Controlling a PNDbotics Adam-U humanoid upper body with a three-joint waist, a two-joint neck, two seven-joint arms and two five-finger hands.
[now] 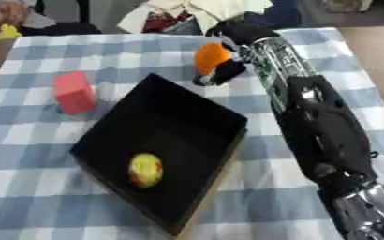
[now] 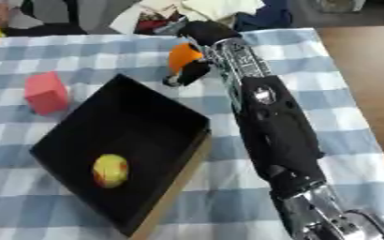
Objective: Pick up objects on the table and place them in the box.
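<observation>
A worktop [image 1: 48, 197] covered in blue-and-white checked cloth carries an open black box [image 1: 187, 126] set at an angle. The robot's right arm [image 1: 322, 122] stretches from the lower right corner diagonally up past the box's far corner. Its right hand [image 1: 226, 70] has fingers open around an orange object [image 1: 209, 57], just beyond the box. A pink block [image 1: 72, 92] stands left of the box. A yellow-red fruit [image 1: 145, 169] lies inside the box.

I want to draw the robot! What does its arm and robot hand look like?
The right arm is bulky and mostly black, with a silvery see-through section near the wrist and shiny silver metal at the bottom of the picture. The right robot hand is black. No left arm shows.
</observation>
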